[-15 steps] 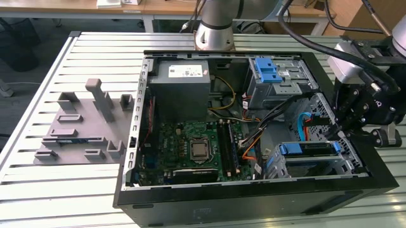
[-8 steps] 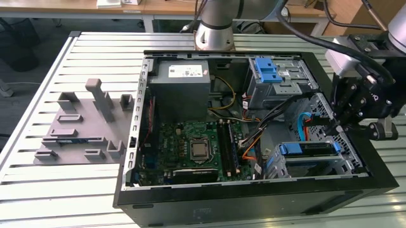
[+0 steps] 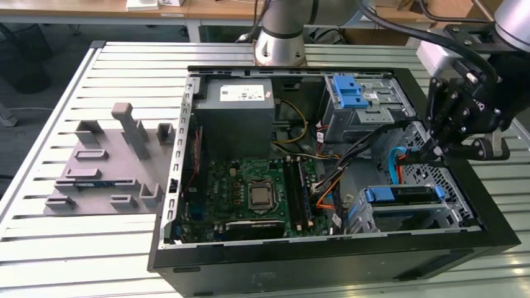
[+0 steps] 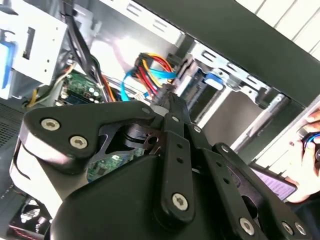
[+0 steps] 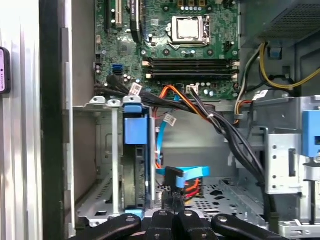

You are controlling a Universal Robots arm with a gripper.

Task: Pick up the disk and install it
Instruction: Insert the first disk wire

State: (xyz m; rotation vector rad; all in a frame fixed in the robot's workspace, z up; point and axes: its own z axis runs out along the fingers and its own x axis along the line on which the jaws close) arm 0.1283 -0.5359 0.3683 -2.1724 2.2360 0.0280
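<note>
The slatted table (image 3: 83,81) carries an open black computer case (image 3: 331,261), lying on its side, with a grey moulded fixture tray (image 3: 108,167) well apart from the tool, toward the exterior view's left. Inside the case, a green motherboard (image 3: 248,192) lies beyond the tool on that same side; in the first wrist view the motherboard (image 5: 170,45) shows its silver processor socket (image 5: 189,27). A grey power supply (image 3: 236,108) sits at the far end of the case, beside an upper drive cage with a blue bracket (image 3: 348,93). The tool (image 3: 435,152) hangs over the metal drive bay at the case's edge, fingers closed together and pointing down among light-blue and orange cables (image 3: 398,164); it grips nothing that can be made out. In the first wrist view its fingertips meet just before a light-blue cable connector (image 5: 182,172). The disk (image 3: 401,195), framed in blue plastic, sits in the lower bay just beside the tool; in the first wrist view the disk (image 5: 136,150) stands on edge in its slot. A person's hand (image 4: 307,165) appears outside the case in the second wrist view.
</note>
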